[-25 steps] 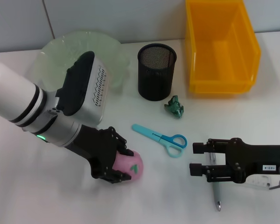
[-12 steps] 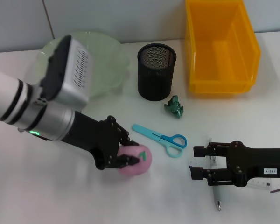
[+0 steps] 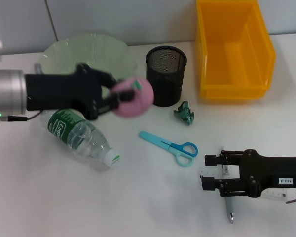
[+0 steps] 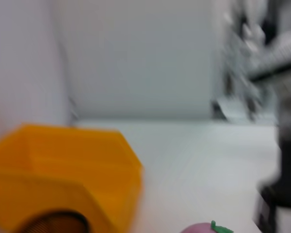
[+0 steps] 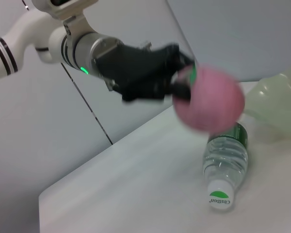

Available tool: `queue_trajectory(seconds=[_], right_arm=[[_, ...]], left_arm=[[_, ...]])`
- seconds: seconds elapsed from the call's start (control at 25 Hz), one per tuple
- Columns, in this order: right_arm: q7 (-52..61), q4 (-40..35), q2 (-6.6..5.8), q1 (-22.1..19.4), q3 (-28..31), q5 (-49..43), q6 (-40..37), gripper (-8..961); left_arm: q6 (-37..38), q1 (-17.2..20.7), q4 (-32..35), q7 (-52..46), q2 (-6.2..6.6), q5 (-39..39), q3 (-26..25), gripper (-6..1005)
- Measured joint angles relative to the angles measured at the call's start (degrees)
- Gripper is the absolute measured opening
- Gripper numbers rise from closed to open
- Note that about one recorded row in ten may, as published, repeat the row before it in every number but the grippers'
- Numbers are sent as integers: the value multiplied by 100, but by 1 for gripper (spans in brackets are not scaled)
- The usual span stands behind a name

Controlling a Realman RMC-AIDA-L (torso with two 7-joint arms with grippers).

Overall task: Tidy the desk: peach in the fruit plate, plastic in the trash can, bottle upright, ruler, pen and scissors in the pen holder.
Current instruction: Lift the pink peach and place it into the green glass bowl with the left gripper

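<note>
The left wrist view is smeared throughout: the trash can (image 4: 63, 174) has soft edges, only a sliver of the pen holder (image 4: 56, 224) and the top of the peach (image 4: 203, 228) clear the frame edge. In the head view the left gripper (image 3: 119, 96) hides part of the blurred peach (image 3: 135, 97), the right gripper (image 3: 209, 174) covers most of the pen (image 3: 229, 205) and ruler (image 3: 271, 193)
</note>
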Motion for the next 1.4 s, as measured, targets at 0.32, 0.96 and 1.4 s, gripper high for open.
queue_trajectory(seconds=[0.32, 0.96, 1.4], right_arm=[[-15, 0, -1, 18, 1, -10, 4, 756], [-30, -18, 19, 83, -16, -11, -4, 756], [-31, 0, 34, 107, -26, -71, -2, 757]], left_arm=[[-1634, 93, -1756, 1348, -27, -2100, -706, 182], [-3693, -657, -3834, 3084, -85, -3780, -691, 85], [-3869, -853, -4046, 3206, -88, -3794, -690, 487]])
